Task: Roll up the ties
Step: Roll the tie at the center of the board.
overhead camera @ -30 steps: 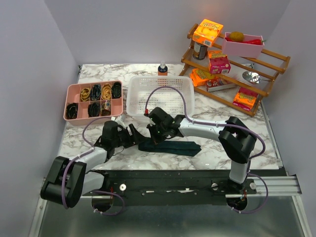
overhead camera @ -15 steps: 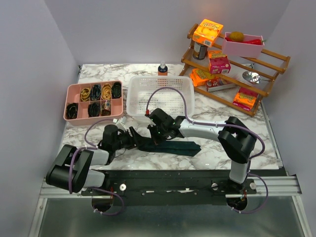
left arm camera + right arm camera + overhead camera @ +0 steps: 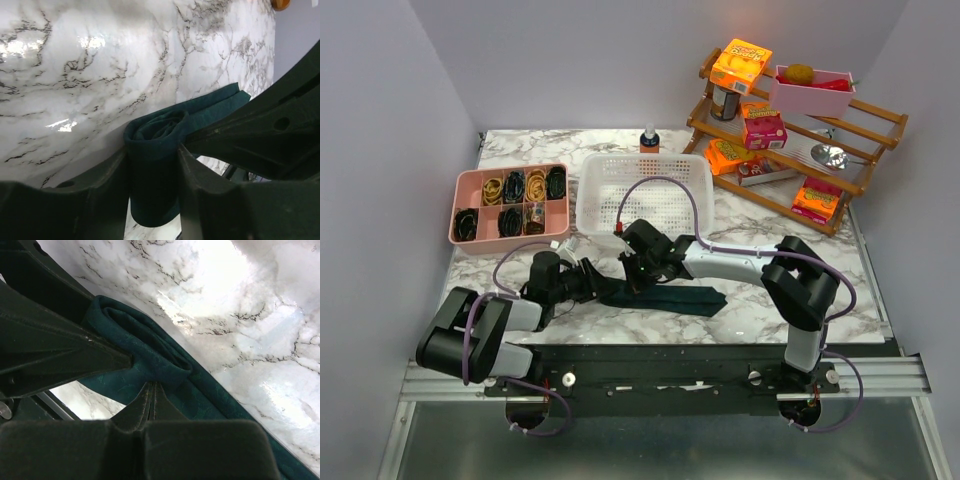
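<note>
So, the tie (image 3: 672, 298) is laid flat on the glossy, grey-veined white marble table (image 3: 820, 270) near its front edge. Its wide pointed end is aimed to the right, and the other end is curled into a soft, loose coil. The fabric is seen as a matte dark teal with a faint mottled pattern (the coil's layers are shown best in the left wrist view). That coil is squeezed between the two black hard-looking fingers (image 3: 100, 190) of the left gripper (image 3: 590, 284), with cloth filling the gap from one side to the other. The right gripper (image 3: 152, 390) is pressed fully together, its wedge-shaped tips set against the coil's outer fold. Whether any cloth is pinched there can't be told.
</note>
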`<state>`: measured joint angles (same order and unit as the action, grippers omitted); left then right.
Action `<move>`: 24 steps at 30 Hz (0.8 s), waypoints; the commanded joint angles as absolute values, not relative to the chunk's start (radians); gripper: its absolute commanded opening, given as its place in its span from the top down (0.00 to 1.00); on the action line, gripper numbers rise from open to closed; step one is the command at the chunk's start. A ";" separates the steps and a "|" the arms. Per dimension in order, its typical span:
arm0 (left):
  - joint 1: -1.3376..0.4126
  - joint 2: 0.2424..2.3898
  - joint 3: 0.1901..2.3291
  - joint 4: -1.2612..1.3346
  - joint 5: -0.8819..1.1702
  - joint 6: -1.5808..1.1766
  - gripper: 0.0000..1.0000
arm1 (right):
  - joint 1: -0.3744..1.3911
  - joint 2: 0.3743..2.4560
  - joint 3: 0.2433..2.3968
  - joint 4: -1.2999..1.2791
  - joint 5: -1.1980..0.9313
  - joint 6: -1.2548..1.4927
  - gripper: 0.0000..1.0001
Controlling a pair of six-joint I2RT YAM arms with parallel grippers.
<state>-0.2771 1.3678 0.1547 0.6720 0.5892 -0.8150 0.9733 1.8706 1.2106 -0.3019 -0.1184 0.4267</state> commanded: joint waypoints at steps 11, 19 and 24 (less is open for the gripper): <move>-0.344 1.187 0.326 0.178 0.427 -0.666 0.74 | 0.974 1.904 1.178 -0.324 -0.112 0.423 0.99; -0.448 1.161 0.439 -0.038 0.255 -0.627 0.80 | 0.973 1.931 1.200 -0.322 -0.143 0.440 0.99; -0.472 1.163 0.489 -0.110 0.212 -0.600 0.84 | 0.973 1.914 1.174 -0.324 -0.133 0.440 0.99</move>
<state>-0.4545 1.1797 0.4400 -0.0051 0.2996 -0.6407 0.9691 1.8801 1.2049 -0.2817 -0.1314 0.4374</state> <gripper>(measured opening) 0.347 0.011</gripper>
